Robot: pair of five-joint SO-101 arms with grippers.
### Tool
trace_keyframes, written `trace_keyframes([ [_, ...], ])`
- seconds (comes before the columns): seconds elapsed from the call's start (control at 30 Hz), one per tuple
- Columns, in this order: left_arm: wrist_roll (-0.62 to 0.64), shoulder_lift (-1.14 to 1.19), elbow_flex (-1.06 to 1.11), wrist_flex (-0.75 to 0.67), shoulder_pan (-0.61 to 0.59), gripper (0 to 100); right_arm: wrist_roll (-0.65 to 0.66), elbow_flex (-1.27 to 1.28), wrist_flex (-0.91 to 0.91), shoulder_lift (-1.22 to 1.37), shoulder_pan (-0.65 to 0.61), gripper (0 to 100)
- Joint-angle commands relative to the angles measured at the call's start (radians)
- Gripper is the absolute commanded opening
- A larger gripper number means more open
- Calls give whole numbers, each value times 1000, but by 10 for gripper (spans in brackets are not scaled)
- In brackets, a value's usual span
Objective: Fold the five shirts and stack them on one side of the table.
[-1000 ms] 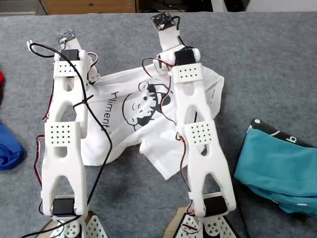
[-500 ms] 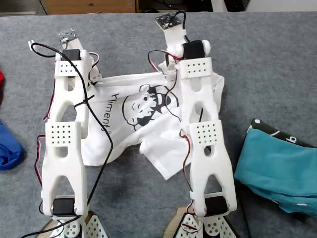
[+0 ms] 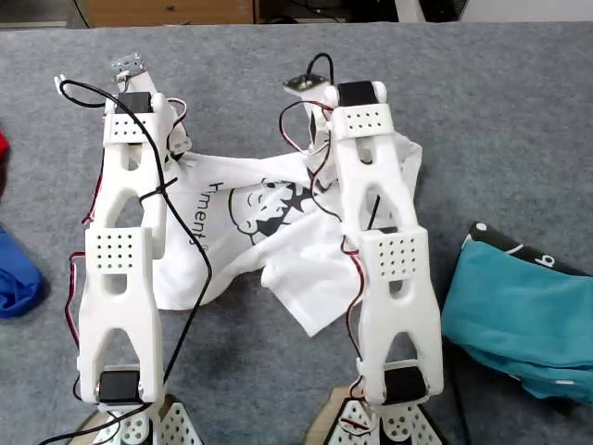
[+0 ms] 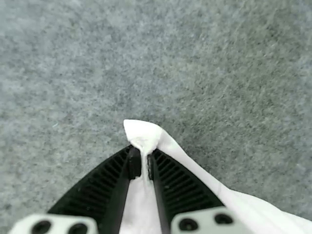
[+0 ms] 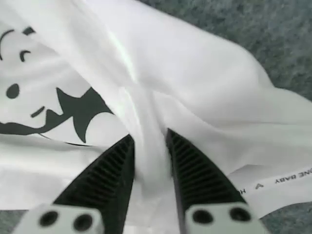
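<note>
A white shirt with a black cartoon print lies crumpled between the two arms on the grey table. At the shirt's far left corner, my left gripper is shut on a pinch of the white shirt, just above the table. My right gripper is shut on a raised fold of the white shirt beside the print, at the shirt's far right part under the arm's wrist. The fingertips of both are hidden under the arms in the high view.
A folded teal shirt lies on a black one at the right edge. A blue garment and a bit of red cloth sit at the left edge. Bare grey table stretches along the far side.
The right arm has drawn back toward the front, dragging the shirt's far edge with it so the cloth bunches over the print. The left arm has kept still.
</note>
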Motion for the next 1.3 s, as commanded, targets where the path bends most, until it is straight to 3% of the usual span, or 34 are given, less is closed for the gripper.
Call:
trace_keyframes([
  [0.0, 2, -8, -38, -9, -12, 19, 44, 4, 17, -101, 45, 175],
  [0.2, 2, -8, -38, -15, -12, 19, 40, -25, 14, -367, -48, 203],
  [0.5, 2, -8, -38, -15, -12, 19, 34, -35, 3, -395, -79, 203],
  [0.77, 2, -8, -37, -15, -12, 19, -84, -47, -353, -236, -48, 203],
  [1.03, 2, -8, -37, -17, -12, 19, -95, -99, -370, -33, -74, 200],
  [1.23, 2, -8, -37, -17, -12, 19, -86, -236, -230, 19, -44, 2],
  [1.27, 2, -8, -37, -17, -12, 19, -80, -262, -204, 22, -39, 8],
])
